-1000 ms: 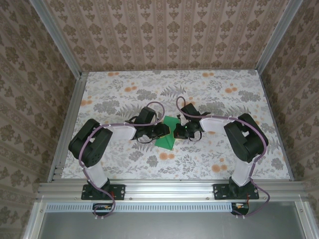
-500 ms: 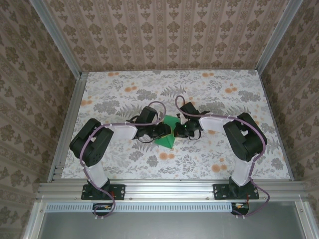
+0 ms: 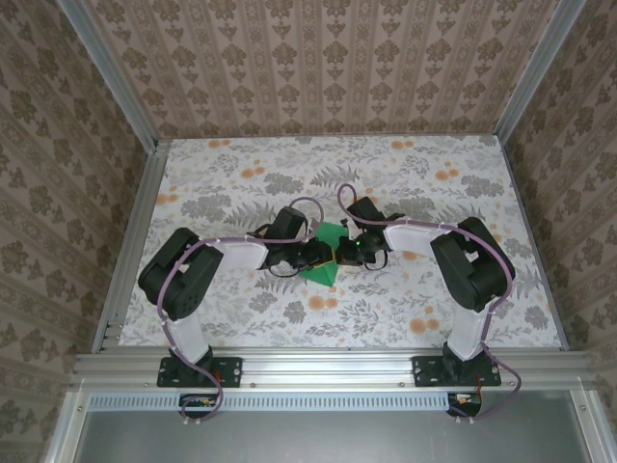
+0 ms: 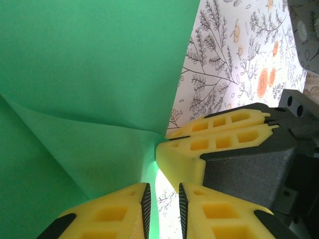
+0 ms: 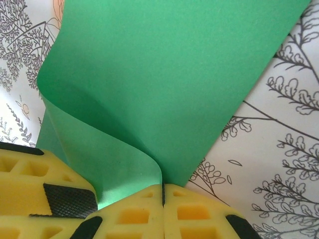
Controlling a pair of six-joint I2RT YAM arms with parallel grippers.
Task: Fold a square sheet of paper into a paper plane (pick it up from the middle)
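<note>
- Square sheet of paper (image 3: 320, 270): bright green, at the middle of the table (image 3: 241, 183), well clear of all four edges. We note it is partly folded. In the right wrist view one flap (image 5: 99, 149) curls up over the flat part.
- Right gripper (image 3: 345, 253): reaches in from the right side. Its yellow fingers are pressed together with no gap and pinch the sheet at the fold. The left wrist view shows the same closed pair (image 4: 172, 137) clamped on the paper's edge.
- Left gripper (image 3: 314, 255): reaches in from the left side, tip to tip with the right one. Its jaws stand narrowly apart (image 4: 163, 194), with floral surface visible through the slit. The sheet's edge runs into that slit. We cannot tell whether it touches the black pad (image 4: 146, 204).
- Obstruction: from above, both wrists cover the centre of the sheet, so we see green only beyond and in front of them.
- Table: white, printed with grey foliage and orange flowers.
- Purple cables (image 3: 301, 204): these loop over each wrist and trail down each arm.
- Surroundings: patterned beige walls (image 3: 318, 68) on three sides, and an aluminium rail (image 3: 328, 365) along the near edge that carries both arm bases.
</note>
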